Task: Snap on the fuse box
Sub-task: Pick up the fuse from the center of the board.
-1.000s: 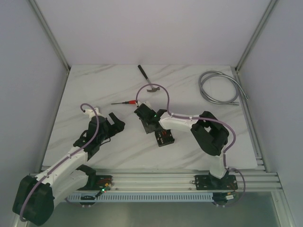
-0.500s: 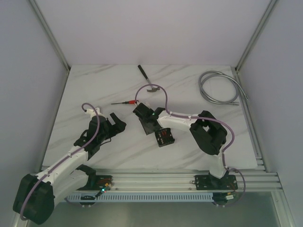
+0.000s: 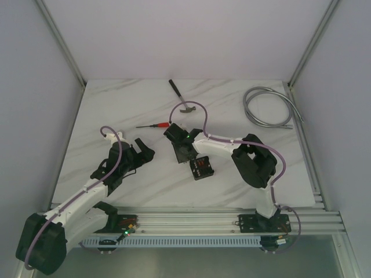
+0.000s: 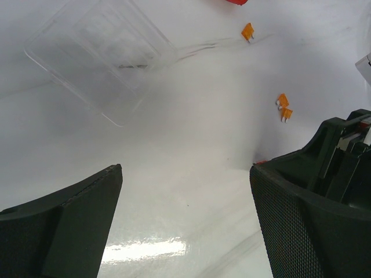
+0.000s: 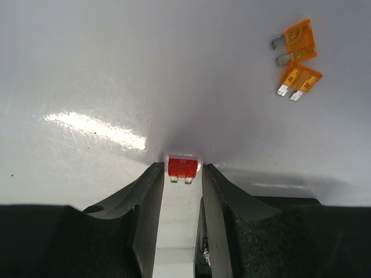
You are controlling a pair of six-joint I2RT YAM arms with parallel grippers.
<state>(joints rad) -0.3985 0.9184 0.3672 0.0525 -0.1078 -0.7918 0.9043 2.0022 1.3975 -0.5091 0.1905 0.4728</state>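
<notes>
The fuse box [image 3: 201, 168] is seen lying on the counter [image 3: 116, 110] with red showing inside. In the overhead view it sits just beside the right pincer [image 5: 183, 174], on that pincer's near right side, and well apart from the left pincer [image 4: 185, 174]. It is partly caught in the right wrist view. There, the right pincer's fingers [image 5: 148, 197] are set narrowly apart, with a red fuse [image 5: 182, 166] between their tips. Whether that fuse is clamped cannot be told. Two orange fuses [image 5: 297, 53] are left loose on the counter beyond. The left pincer is held wide apart and empty above the counter, and a clear plastic cover [image 4: 95, 55] is seen ahead of it.
</notes>
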